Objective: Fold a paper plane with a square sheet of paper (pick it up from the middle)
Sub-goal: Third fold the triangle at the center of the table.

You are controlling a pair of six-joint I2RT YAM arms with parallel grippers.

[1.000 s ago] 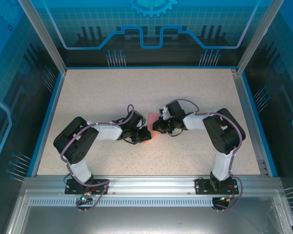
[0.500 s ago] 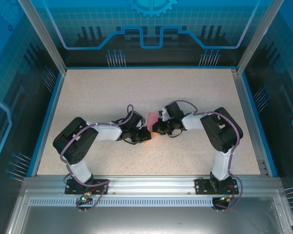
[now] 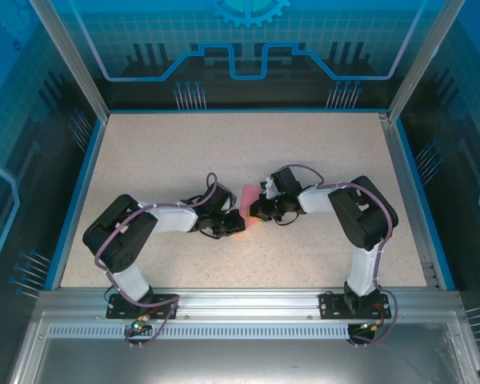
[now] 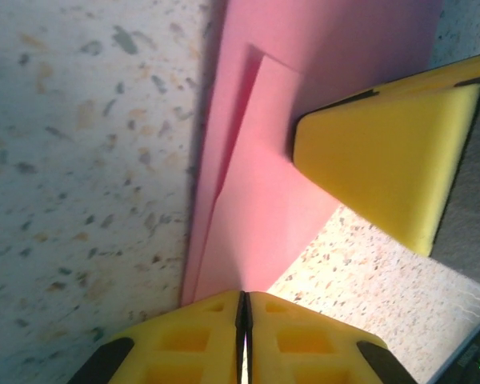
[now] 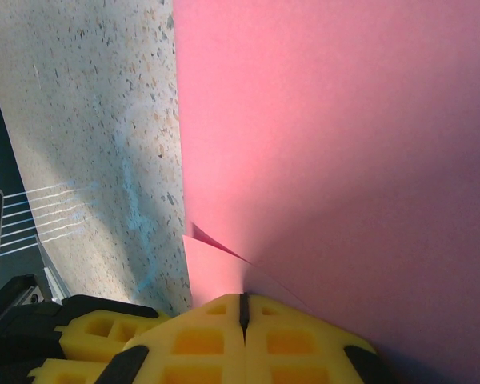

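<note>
The speckled beige table point(image 3: 160, 152) lay open across the frame's upper half and both lower corners. At centre, the black-and-white left arm point(image 3: 168, 218) and right arm point(image 3: 336, 200) crowded over the folded pink-red paper sheet point(image 3: 248, 195), barring passage.

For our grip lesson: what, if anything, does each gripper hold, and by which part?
Only the right gripper is shut on the folded pink paper, by its side edge; the left gripper is slightly open at its narrow end.
</note>
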